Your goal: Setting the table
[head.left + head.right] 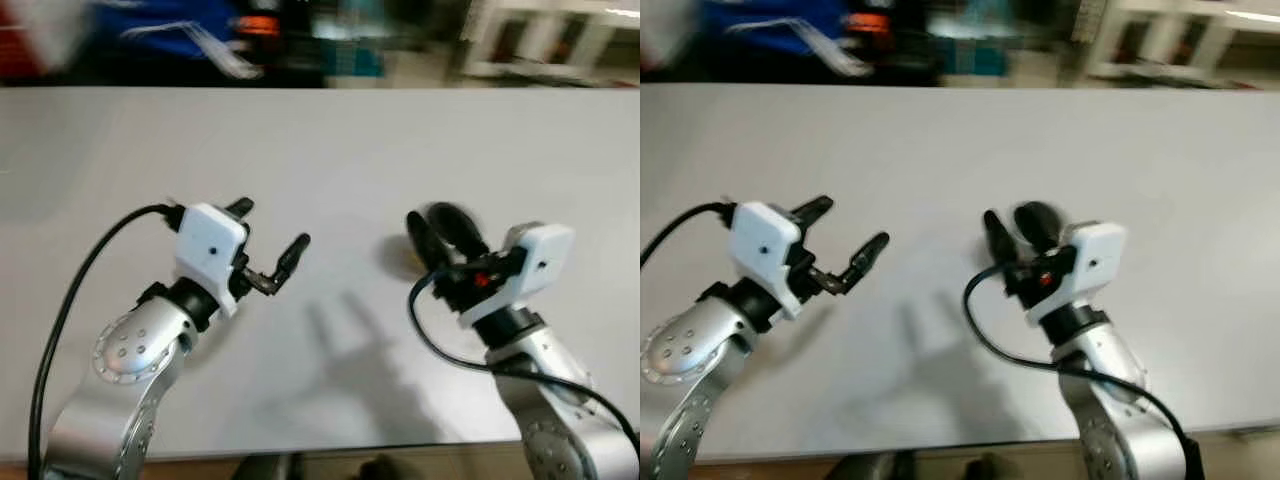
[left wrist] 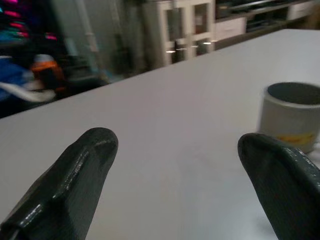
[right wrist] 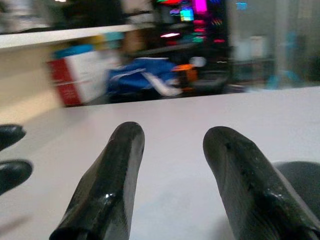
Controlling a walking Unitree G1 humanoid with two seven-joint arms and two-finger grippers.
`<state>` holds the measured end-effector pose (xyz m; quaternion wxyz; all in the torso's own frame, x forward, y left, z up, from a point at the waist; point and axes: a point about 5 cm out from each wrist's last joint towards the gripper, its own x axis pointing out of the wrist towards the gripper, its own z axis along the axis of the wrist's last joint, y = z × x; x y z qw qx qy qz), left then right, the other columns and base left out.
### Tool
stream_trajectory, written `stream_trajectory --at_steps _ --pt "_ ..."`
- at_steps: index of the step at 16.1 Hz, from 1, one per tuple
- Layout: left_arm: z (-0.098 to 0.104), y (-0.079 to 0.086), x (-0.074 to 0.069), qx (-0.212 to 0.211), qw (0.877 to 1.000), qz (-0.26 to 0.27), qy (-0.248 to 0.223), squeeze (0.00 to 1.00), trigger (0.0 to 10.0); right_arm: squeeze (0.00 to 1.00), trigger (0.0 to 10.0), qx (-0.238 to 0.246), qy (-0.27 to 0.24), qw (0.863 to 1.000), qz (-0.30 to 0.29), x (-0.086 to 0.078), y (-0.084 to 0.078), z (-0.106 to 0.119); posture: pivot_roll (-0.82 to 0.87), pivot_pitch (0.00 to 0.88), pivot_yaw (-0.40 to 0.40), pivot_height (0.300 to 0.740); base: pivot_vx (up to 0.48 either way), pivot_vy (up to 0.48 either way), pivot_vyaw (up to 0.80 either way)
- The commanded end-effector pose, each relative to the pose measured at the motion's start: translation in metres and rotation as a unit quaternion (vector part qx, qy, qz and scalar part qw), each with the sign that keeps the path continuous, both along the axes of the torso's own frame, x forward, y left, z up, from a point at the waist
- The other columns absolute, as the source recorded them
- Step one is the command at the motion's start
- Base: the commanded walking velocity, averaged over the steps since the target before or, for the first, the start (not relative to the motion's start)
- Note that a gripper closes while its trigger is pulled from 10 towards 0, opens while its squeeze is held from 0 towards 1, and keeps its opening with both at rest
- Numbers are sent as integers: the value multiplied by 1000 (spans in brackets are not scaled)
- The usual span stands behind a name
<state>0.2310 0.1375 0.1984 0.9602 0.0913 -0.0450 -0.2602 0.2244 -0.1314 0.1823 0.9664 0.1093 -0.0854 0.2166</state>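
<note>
Little is set: the bench [image 1: 330,150] carries one cup [image 2: 292,115], probably just beyond the right gripper [image 1: 440,235]. Both it and the left gripper [image 1: 270,232] hover spread apart, holding nothing.

table [image 1: 320,150]: plain white, wide | behind: white shelving [image 2: 190,25], blue bundle [image 3: 145,75], red-and-white box [image 3: 80,75] | background dim, blurred

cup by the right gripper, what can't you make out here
- Cup: in the eye views the right gripper covers it; its base and far side are hidden.
- Cup's yellow band: left wrist view, partly behind a finger, too blurred to read.
- Room beyond the table: motion blur.
- Left gripper: open, holding nothing.
</note>
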Motion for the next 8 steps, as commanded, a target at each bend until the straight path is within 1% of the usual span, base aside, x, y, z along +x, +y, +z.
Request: stream_trajectory --at_steps 1,2,4,6,7,8 --pt "-2 -4 -5 2 1000 -10 5 0 10000 0 10000 -13 -15 1000 5 -3 2 4 48 74 -10 740 0 480 800" --pt "-3 -7 -6 8 1000 -8 6 0 10000 0 10000 -13 -18 1000 10 -3 1 6 49 67 -12 740 0 480 800" --pt "-3 -12 -4 4 1000 3 8 0 10000 0 10000 -16 -17 1000 12 -4 1 4 53 61 -13 740 0 480 800" --pt "-6 -18 -3 25 1000 11 15 0 10000 0 10000 -20 -4 1000 6 -4 0 -5 56 50 -16 740 0 480 800" --pt "-7 -18 -2 26 999 15 15 0 10000 0 10000 -11 8 1000 -9 -3 -2 -9 51 46 -18 740 0 480 0" --pt "-11 -17 3 33 999 31 18 0 10000 0 10000 -25 29 999 -38 0 -6 -17 42 41 -21 740 0 480 0"
